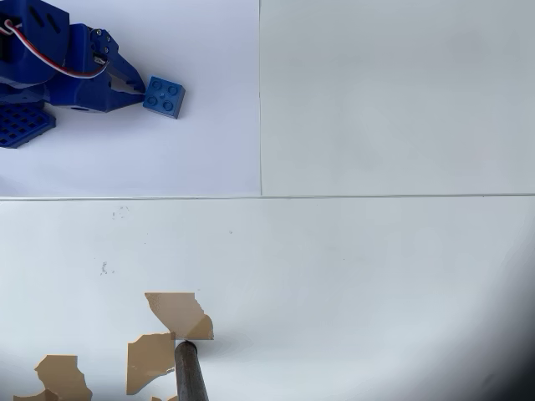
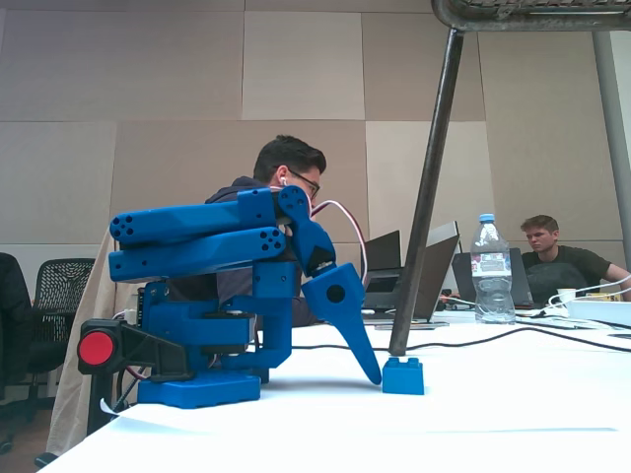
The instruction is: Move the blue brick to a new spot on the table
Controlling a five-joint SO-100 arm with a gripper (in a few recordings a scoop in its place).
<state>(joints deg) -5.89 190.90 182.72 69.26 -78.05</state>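
Note:
The blue brick (image 1: pixel 164 96) lies studs up on the white table (image 1: pixel 376 276) near the far left of the overhead view. In the fixed view the blue brick (image 2: pixel 402 376) stands just right of the arm. My blue gripper (image 1: pixel 140 88) sits folded low with its tips pointing at the brick's left side, very close to it or just touching. The jaws look closed together, with nothing between them. Seen from the side, the gripper (image 2: pixel 375 377) slants down until its tip hangs beside the brick.
A dark-blue perforated base plate (image 1: pixel 21 125) lies at the left edge. A dark rod (image 1: pixel 191 372) rises from the near side among brown chipped patches (image 1: pixel 180 313). Behind the table are a water bottle (image 2: pixel 490 268), a laptop (image 2: pixel 434 281) and seated people.

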